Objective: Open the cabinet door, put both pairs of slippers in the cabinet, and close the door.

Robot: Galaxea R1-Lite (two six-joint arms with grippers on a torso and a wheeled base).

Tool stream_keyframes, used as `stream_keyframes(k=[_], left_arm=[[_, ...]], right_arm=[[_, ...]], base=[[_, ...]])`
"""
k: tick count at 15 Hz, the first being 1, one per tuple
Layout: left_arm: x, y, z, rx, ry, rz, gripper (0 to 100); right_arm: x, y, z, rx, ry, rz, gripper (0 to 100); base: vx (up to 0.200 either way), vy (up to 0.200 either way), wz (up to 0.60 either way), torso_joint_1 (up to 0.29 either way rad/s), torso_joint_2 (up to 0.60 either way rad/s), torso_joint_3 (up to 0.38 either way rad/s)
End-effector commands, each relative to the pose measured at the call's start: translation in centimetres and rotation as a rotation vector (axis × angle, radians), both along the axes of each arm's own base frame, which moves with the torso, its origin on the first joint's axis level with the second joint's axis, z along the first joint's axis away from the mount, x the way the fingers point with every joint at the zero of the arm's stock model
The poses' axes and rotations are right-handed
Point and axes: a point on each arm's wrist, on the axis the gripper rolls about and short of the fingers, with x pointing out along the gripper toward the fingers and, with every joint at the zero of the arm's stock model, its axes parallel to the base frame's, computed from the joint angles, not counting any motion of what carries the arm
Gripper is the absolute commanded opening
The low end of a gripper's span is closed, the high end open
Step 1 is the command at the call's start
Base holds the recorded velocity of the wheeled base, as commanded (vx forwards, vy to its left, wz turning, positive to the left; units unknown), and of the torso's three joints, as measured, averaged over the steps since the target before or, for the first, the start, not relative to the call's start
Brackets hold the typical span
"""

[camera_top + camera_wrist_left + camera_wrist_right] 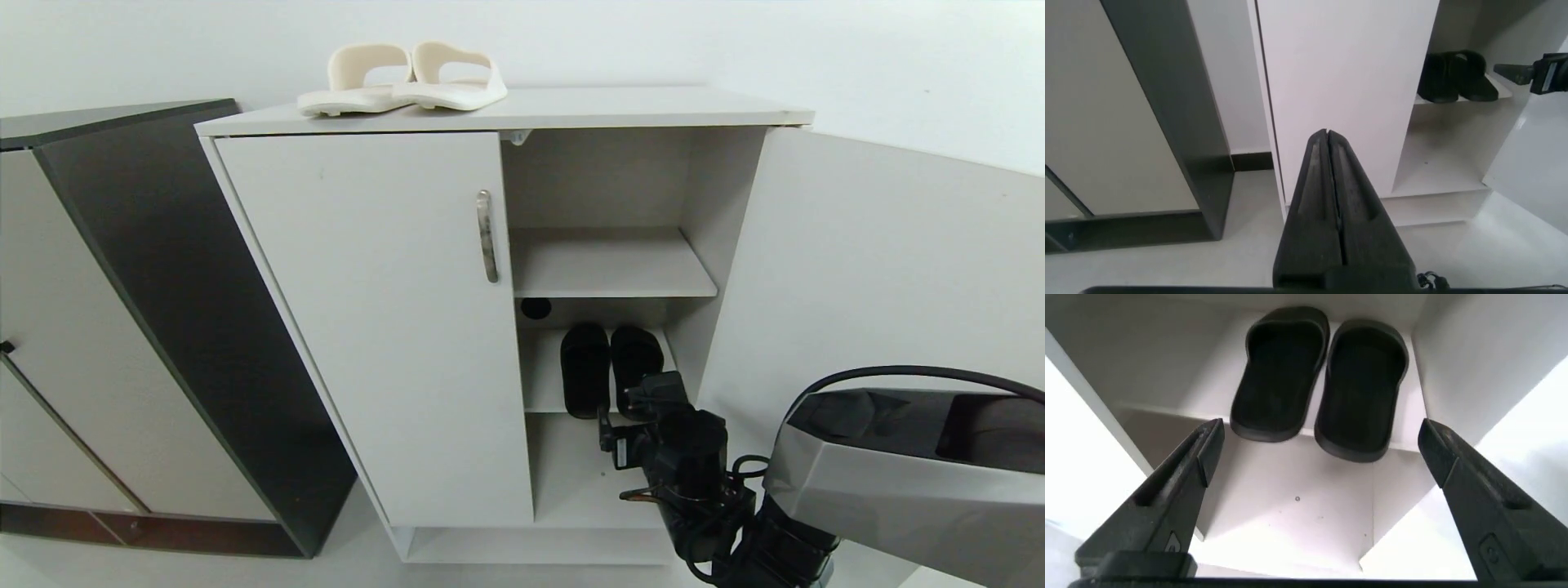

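- Head view: white slippers (404, 79) sit on top of the cabinet (653, 104); its right door (857, 269) stands open, and black slippers (611, 367) lie on the middle shelf (543, 384), with the right pincer (633, 404) just before their heels
- Left wrist view: left pincer (1327, 135) pressed together, empty, facing the closed left door (1347, 65)
- Right wrist view: right pincer (1321, 431) spread wide, empty, black slippers (1290, 376) side by side beyond it

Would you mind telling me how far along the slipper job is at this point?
Done: the right door stands open and the black slippers lie on a shelf inside. In hand: the right gripper, open, sits in front of them, holding nothing. Remaining: the cream slippers on the cabinet top, then closing the door.
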Motion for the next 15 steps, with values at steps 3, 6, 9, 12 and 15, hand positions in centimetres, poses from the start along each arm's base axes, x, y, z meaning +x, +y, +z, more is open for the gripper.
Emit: stream_keyframes(k=[3, 6, 9, 12, 15], left_arm=[[0.01, 0.00, 0.00, 0.001, 0.002, 0.000, 0], [0.01, 0.00, 0.00, 0.001, 0.002, 0.000, 0], [0.01, 0.00, 0.00, 0.001, 0.002, 0.000, 0], [0.01, 0.00, 0.00, 0.001, 0.002, 0.000, 0], [0.01, 0.00, 0.00, -0.001, 0.002, 0.001, 0]], right_arm=[[-0.25, -0.21, 0.15, 0.008, -0.012, 0.002, 100], [-0.34, -0.29, 0.09, 0.010, -0.015, 0.004, 100], [-0.30, -0.42, 0.30, 0.011, -0.019, 0.000, 100], [-0.25, -0.52, 0.29, -0.002, -0.021, -0.002, 100], [-0.24, -0.52, 0.23, -0.006, -0.020, -0.004, 100]], base=[[0.000, 0.067, 0.00, 0.004, 0.00, 0.001], [0.000, 0.200, 0.00, 0.002, 0.00, 0.006], [0.000, 0.200, 0.00, 0.006, 0.00, 0.002], [0.000, 0.200, 0.00, 0.005, 0.00, 0.007], [0.000, 0.200, 0.00, 0.002, 0.00, 0.004]])
